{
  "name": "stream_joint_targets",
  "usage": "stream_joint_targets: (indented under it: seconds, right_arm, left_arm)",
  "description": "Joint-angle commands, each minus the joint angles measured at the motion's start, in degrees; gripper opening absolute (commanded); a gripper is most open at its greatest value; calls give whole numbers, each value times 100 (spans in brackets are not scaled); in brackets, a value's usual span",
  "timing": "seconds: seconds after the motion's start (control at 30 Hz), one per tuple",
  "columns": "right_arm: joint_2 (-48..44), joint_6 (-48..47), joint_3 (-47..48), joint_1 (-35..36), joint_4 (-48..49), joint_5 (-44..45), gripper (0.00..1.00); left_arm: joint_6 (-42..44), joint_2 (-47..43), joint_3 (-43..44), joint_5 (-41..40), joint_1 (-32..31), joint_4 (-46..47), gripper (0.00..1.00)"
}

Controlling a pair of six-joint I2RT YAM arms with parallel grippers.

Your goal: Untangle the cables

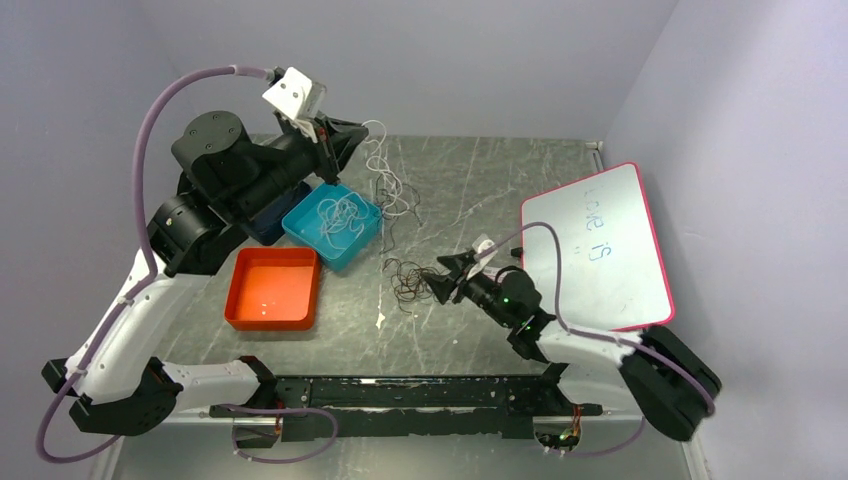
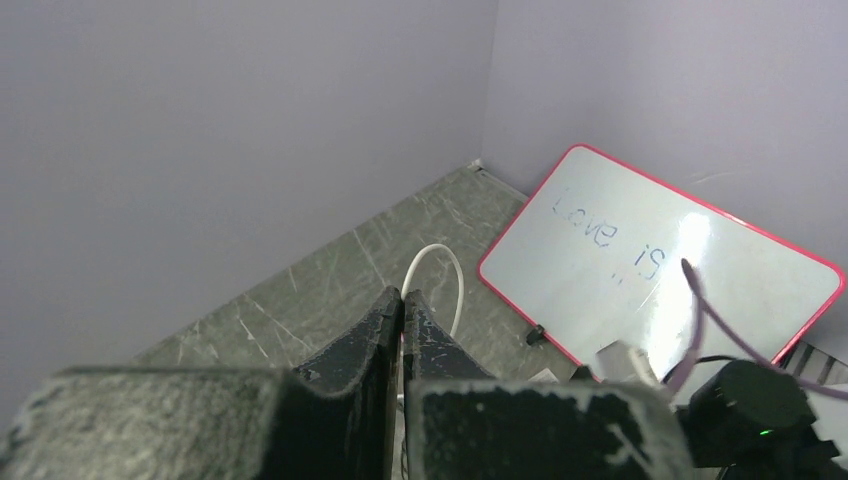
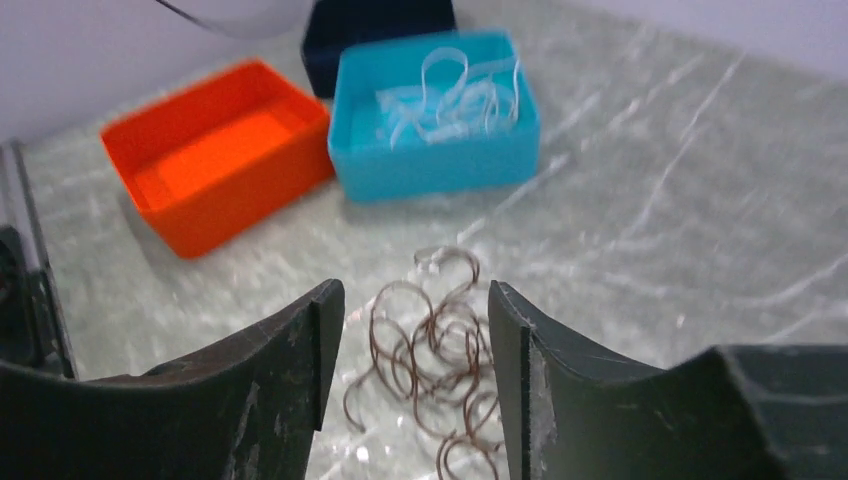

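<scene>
where the marbled counter (image 1: 480, 190) is enclosed by lilac walls (image 1: 450, 60), a white cable (image 1: 380, 160) is clenched by the left hand (image 2: 404, 298); the right hand (image 3: 415, 300) is released.

You have the left gripper (image 2: 404, 296) pinched on a white cable (image 2: 437, 247) looping just left of the whiteboard (image 2: 600, 290).

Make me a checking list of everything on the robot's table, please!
Surface: grey marbled table.
Job's things: whitish wires hang from the left gripper, more lie in the blue tray; dark brown wires lie loose on the table.
Clutter: empty orange tray; dark blue tray, partly hidden; whiteboard reading "Love is".
Grippers: left gripper shut on whitish wires; right gripper open, over the dark brown wires.
Cables: purple hoses loop off both arms.
Surroundings: plain lilac walls.
</scene>
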Motion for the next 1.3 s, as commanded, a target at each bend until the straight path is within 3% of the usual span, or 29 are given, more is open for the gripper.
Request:
stream_joint_targets:
  seconds: [0.0, 0.23, 0.53, 0.73, 1.0, 1.27]
  right_arm:
    - [-942, -107, 297, -4, -609, 153, 62]
    - [-1388, 508, 655, -1, -289, 214, 77]
    - [-43, 1564, 1225, 43, 1555, -64, 81]
    - [653, 1763, 1680, 290, 2031, -204, 82]
    - [837, 1830, 1648, 527, 2122, 217, 82]
    - [1034, 1625, 1831, 590, 1616, 942, 81]
  left_arm:
    - [35, -28, -131, -29, -32, 32, 7]
    - [-97, 1, -198, -243, -35, 211, 7]
    - [-249, 76, -130, -540, -30, 476, 7]
    - [-204, 164, 26, -590, -35, 388, 7]
    - [-261, 119, -90, -617, -29, 498, 7]
    - [-283, 110, -97, -613, -28, 501, 7]
